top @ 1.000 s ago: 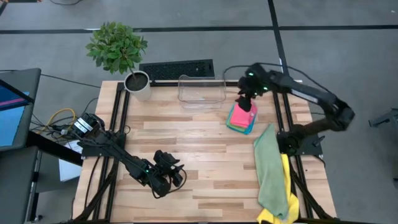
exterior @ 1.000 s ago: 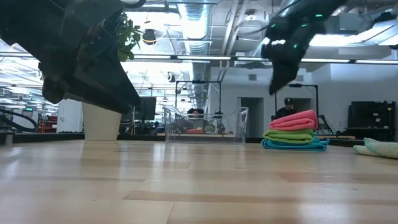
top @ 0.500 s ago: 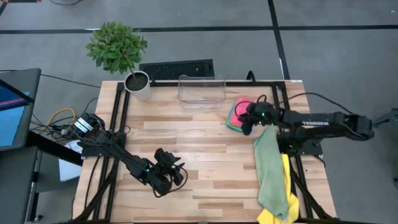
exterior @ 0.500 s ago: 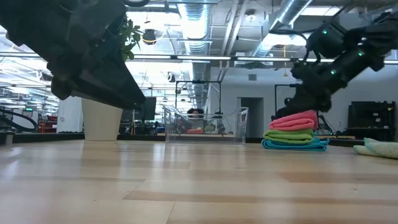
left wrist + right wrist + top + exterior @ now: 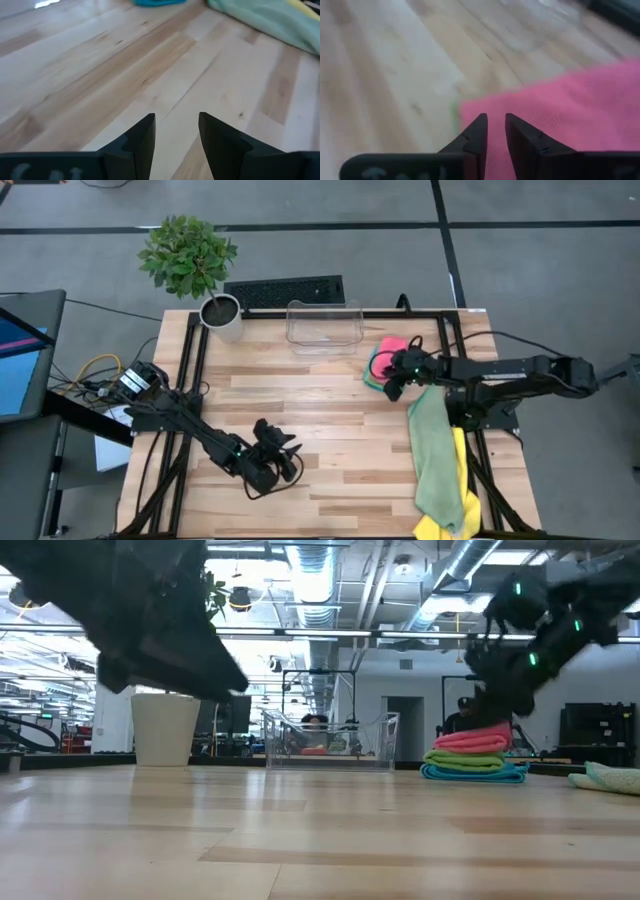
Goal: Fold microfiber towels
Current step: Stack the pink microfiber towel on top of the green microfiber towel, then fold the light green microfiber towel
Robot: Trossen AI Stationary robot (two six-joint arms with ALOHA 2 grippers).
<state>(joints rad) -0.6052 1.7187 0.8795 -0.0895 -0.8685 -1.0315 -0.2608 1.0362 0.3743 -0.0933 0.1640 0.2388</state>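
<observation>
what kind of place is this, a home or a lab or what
Most likely a robotics lab in an open office or workshop: exposed ceiling ducts, a wooden table on a black frame, and a keyboard and potted plant at its far edge.

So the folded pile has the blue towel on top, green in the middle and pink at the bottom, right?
Not quite, the order is upside down. In the low view the soft folded pink towel is on top, the bright green towel is in the middle, and the bright blue towel is at the bottom, lying on the wooden table.
</observation>
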